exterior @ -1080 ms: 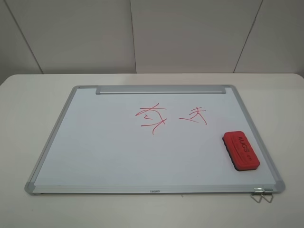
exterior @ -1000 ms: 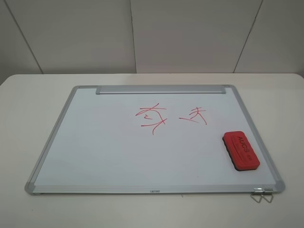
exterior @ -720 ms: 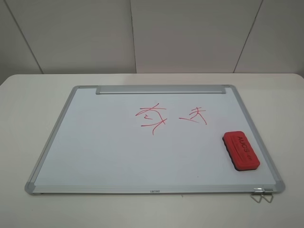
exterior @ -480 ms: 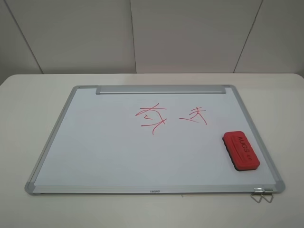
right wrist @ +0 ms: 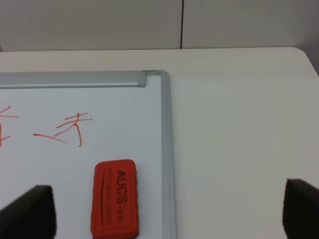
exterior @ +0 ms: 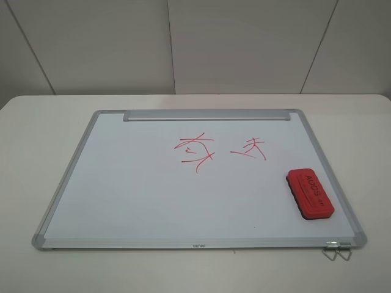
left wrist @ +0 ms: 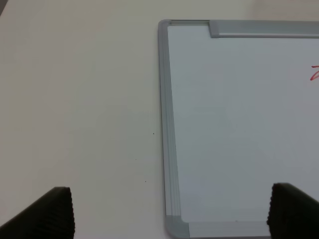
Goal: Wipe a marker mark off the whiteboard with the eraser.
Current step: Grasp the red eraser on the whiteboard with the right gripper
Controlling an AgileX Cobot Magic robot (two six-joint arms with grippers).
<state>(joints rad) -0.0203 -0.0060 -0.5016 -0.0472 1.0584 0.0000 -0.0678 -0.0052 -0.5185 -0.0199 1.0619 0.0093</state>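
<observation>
The whiteboard (exterior: 134, 183) lies flat on the table. Near its middle is the marker mark (exterior: 195, 151), a red scribble with a loop and a long tail. Only the mark's edge (right wrist: 4, 127) shows in the right wrist view. The red eraser (exterior: 310, 192) rests on the board by its right frame. My right gripper (right wrist: 164, 211) is open, held back from the board, with the eraser (right wrist: 114, 196) ahead of it. My left gripper (left wrist: 169, 214) is open above the board's near left corner (left wrist: 174, 226). Neither gripper shows in the exterior view.
A smaller red scribble (exterior: 249, 148) lies between the mark and the eraser. The silver tray strip (exterior: 206, 115) runs along the board's far edge. A metal clip (exterior: 337, 250) sticks out at the near right corner. The white table (exterior: 36, 134) surrounds the board.
</observation>
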